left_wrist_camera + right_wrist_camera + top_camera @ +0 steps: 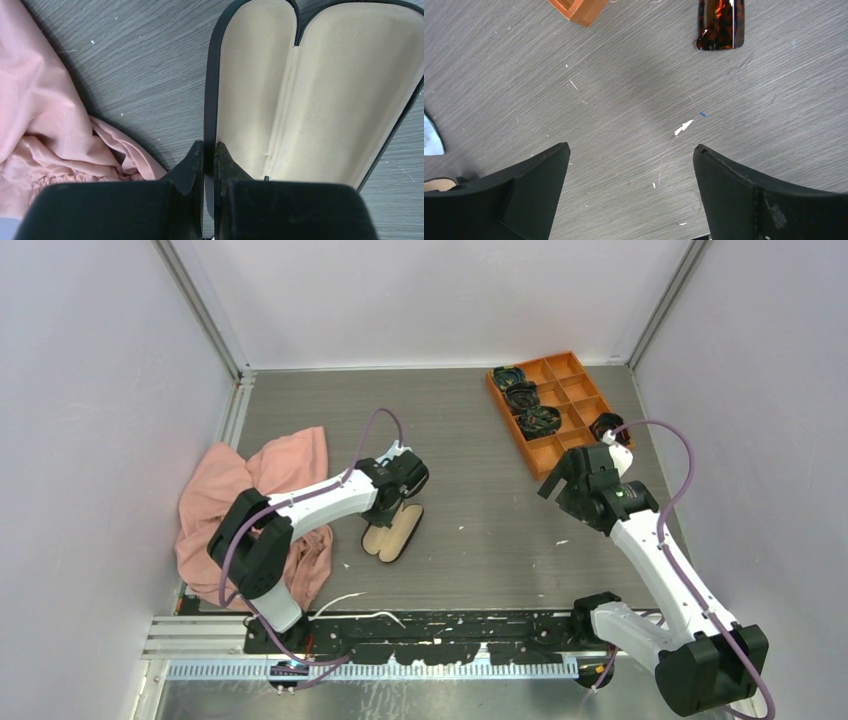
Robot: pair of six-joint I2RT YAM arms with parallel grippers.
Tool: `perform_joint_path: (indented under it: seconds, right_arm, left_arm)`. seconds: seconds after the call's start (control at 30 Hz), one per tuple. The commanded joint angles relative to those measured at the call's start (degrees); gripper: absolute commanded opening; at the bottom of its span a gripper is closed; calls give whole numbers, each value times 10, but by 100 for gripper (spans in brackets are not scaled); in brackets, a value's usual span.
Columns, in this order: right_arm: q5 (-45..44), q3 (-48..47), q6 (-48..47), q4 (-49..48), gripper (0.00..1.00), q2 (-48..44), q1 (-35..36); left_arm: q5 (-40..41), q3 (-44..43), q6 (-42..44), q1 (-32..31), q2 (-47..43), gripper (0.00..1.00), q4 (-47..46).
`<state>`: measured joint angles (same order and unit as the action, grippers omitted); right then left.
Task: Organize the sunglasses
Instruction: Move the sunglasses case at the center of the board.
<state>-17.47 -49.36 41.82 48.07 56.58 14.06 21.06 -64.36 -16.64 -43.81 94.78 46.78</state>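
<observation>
The case [310,90] lies open at centre-left of the overhead view, its tan lining bare, with the left gripper [209,161] clenched on its near rim. The sunglasses [720,24] lie folded on the table [574,75] at the upper right of the right wrist view, near the orange tray [565,367]. The right gripper [631,165] hangs released, short of them. Lifting them, casing them and closing the lid look left to do.

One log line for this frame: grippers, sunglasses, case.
left gripper: shut on case rim | right gripper: open, over table | sunglasses: on table near orange tray | case: open
</observation>
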Motion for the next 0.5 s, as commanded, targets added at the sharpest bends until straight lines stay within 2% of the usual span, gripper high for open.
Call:
perform_joint_path:
  seconds: [0.0,0.13,0.33,0.4,0.47]
  right_arm:
    - [27,-14,-12,-30,100,3,-10]
    - [41,-17,-11,-40,100,7,-10]
    - [56,-17,-18,-48,100,3,-11]
    - [56,-16,-20,-48,100,2,-11]
    - [58,-14,-21,-48,100,1,-10]
  left_arm:
    - [40,-9,-17,5,-13,0,18]
    - [39,-7,-23,7,-7,1,35]
    - [41,-11,-33,21,-17,9,54]
    - [39,-8,-28,34,-30,9,53]
    - [31,-4,-18,52,-43,1,50]
